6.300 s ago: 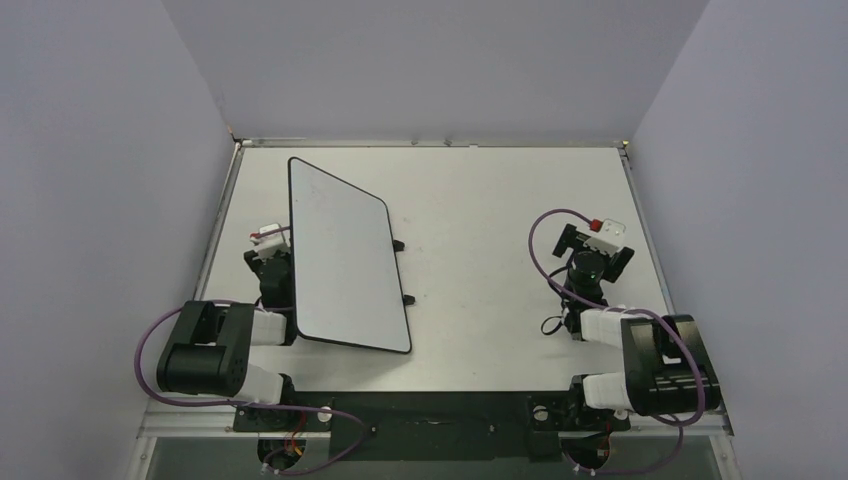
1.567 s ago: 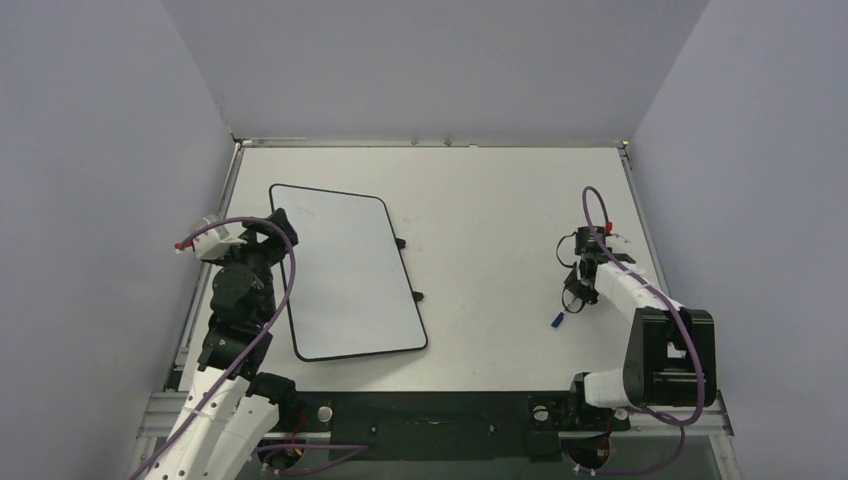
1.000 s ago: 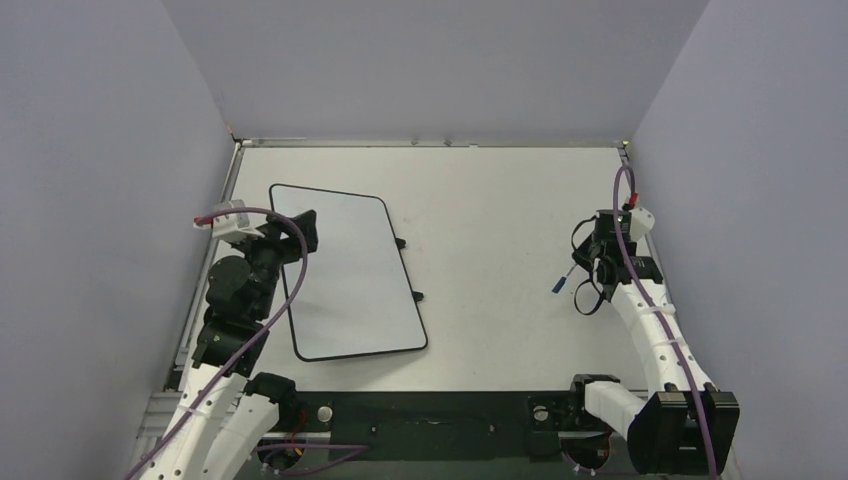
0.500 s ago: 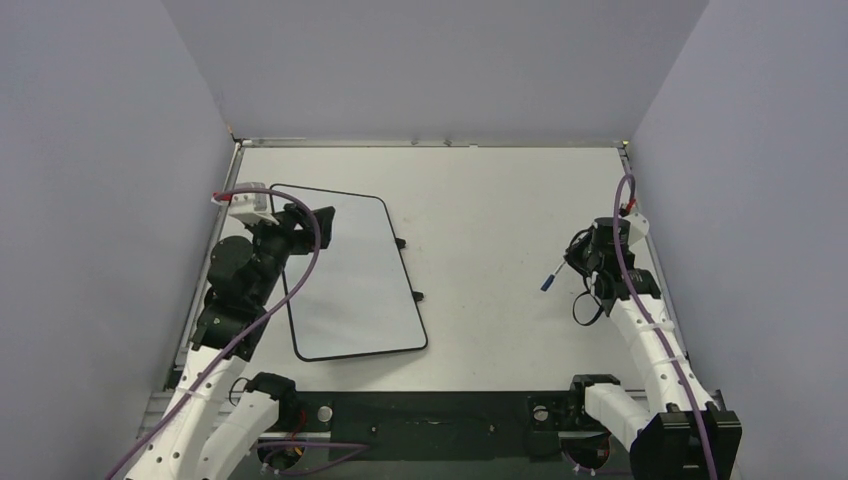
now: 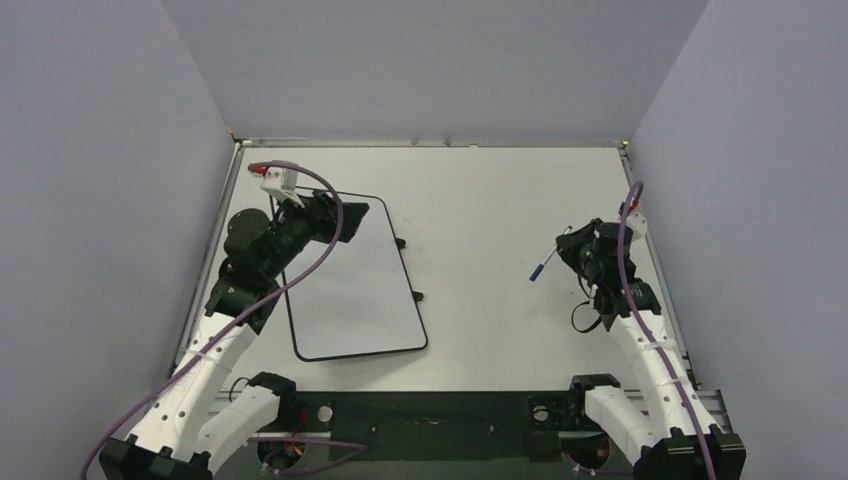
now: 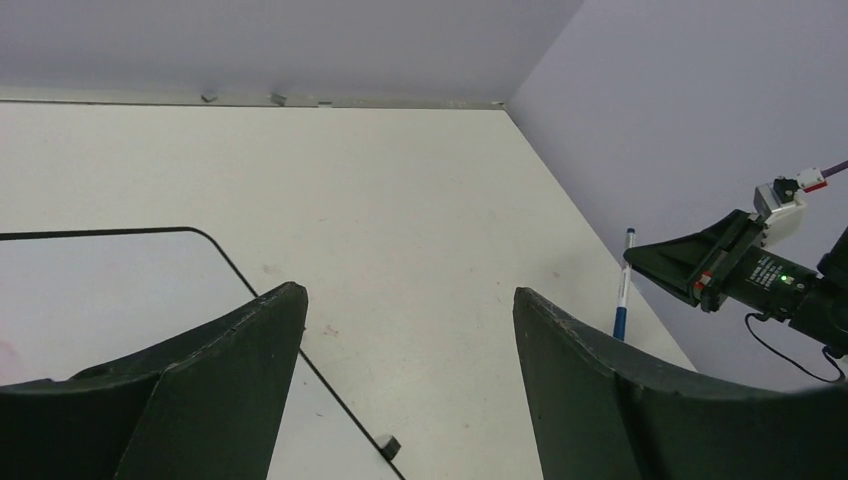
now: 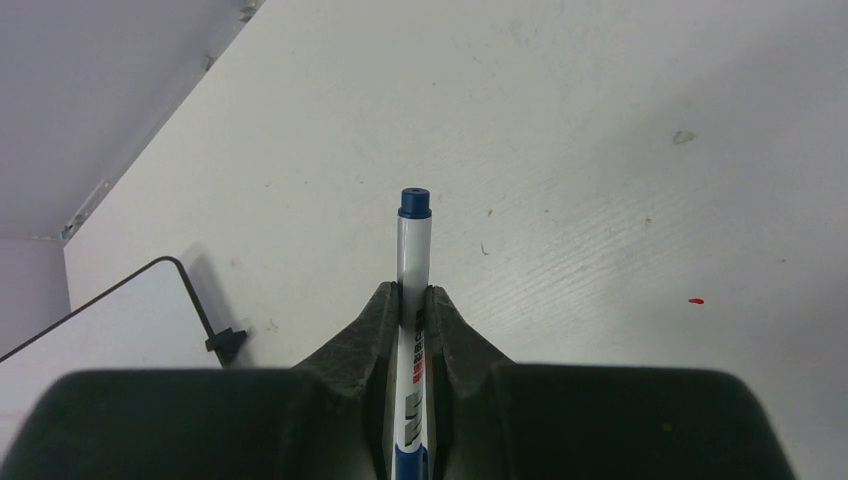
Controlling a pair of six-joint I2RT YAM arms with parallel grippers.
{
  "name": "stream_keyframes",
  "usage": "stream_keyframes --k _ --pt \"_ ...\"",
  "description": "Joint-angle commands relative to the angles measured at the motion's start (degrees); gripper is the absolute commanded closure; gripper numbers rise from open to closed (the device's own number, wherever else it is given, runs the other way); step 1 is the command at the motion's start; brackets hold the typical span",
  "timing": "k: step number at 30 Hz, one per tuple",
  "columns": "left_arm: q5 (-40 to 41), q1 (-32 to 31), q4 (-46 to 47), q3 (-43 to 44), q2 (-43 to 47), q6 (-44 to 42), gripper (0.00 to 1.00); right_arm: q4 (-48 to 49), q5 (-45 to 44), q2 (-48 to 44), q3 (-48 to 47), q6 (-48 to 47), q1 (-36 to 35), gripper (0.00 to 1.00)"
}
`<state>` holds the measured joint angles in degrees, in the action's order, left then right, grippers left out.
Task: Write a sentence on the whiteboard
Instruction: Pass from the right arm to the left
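Left half of desk: whiteboard lies flat, long side running near to far, turned slightly counterclockwise; black rim, rounded corners.
Board face: plain white in every view; far end partly covered by the left arm in the top view.
Board feet: two small black feet stick out from the right-hand edge onto the desk.
Left tool: over the far end of the board, jaws spread wide, nothing between them.
Left wrist view: left tool looks across the board's far right corner and the bare desk toward the right arm.
Right tool: over the right side of the desk, clamped on a marker.
Marker: white barrel, blue end sticking out past the fingertips and angled down-left toward the board side.
Right wrist view: both fingers of the right tool press the marker barrel; blue tip ahead, board corner at lower left.
Board vs. right tool: well apart, open desk between them; marker tip is not on the board.
Board vs. left tool: tool overlaps the board's far end in the top view; contact cannot be told.
Cross-check: left wrist view shows the marker near upright in the right tool.
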<state>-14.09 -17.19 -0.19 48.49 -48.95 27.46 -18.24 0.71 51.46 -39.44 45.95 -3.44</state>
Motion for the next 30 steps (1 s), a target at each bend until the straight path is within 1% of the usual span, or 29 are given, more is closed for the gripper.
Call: stream_keyframes --k 1,3,5,7,11,15,20,25,30 --pt "-1.59 -3.14 6.57 0.61 -1.68 2.94 0.27 3.31 0.48 -3.79 0.79 1.05 -1.29 1.00" --pt "-0.07 -5.84 6.15 1.51 -3.32 2.11 0.27 3.34 -0.24 -5.46 1.79 1.30 -1.93 1.00" --pt "1.35 -9.90 4.77 3.07 -5.16 0.30 0.26 3.61 -0.50 -7.07 3.20 1.71 -2.57 1.00" --pt "2.28 -12.27 3.68 4.32 -7.08 -1.13 0.26 3.74 -0.53 -7.86 3.62 1.98 -3.02 1.00" --pt "-0.58 -14.96 4.81 5.08 -9.97 -2.86 0.28 3.41 -0.53 -8.37 3.27 1.95 -3.81 1.00" --pt "-4.60 -17.11 5.48 5.60 -12.94 -4.08 0.33 3.56 -0.53 -9.35 2.91 2.07 -4.46 1.00" --pt "-9.89 -19.40 9.38 5.34 -16.66 -4.09 0.37 5.48 -0.42 -10.35 2.47 2.32 -5.77 1.00" --pt "-12.30 -21.93 13.07 6.18 -20.43 -3.79 0.41 8.15 0.33 -11.59 2.12 2.90 -7.37 1.00" --pt "-13.01 -25.03 15.62 6.86 -23.69 -3.85 0.41 9.29 1.28 -12.83 1.34 2.83 -9.15 1.00"
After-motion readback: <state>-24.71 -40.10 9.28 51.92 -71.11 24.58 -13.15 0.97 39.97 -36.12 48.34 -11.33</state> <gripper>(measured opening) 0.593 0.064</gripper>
